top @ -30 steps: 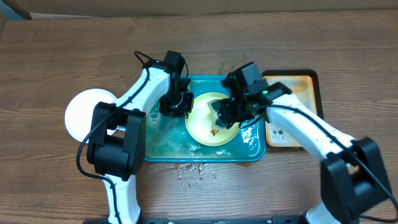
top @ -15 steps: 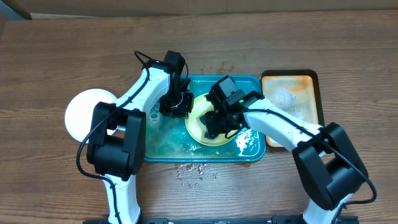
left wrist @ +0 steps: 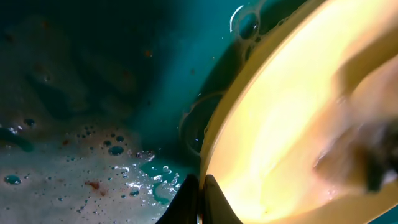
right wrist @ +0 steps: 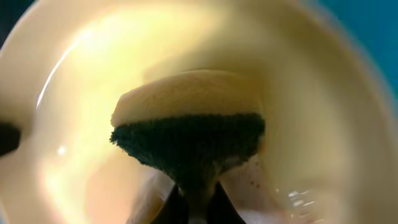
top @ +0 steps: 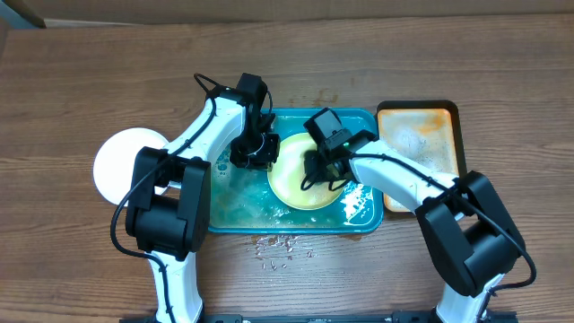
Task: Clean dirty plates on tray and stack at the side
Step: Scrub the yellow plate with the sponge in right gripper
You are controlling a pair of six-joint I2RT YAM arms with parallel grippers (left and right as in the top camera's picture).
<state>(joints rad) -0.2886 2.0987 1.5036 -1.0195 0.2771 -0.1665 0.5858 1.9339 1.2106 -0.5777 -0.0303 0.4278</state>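
Observation:
A pale yellow-green plate lies in the teal tray, which is wet and soapy. My left gripper is shut on the plate's left rim; the left wrist view shows its fingers pinching the rim. My right gripper is shut on a sponge, yellow with a dark green scrub side, pressed on the plate's inside. A white plate sits on the table left of the tray. I see no third plate.
An orange tray with a black rim lies right of the teal tray, wet in the middle. Water drops lie on the wooden table in front of the teal tray.
My right gripper moved down onto the plate with the sponge. The brown smear near the plate's centre no longer shows. The left arm stayed still.

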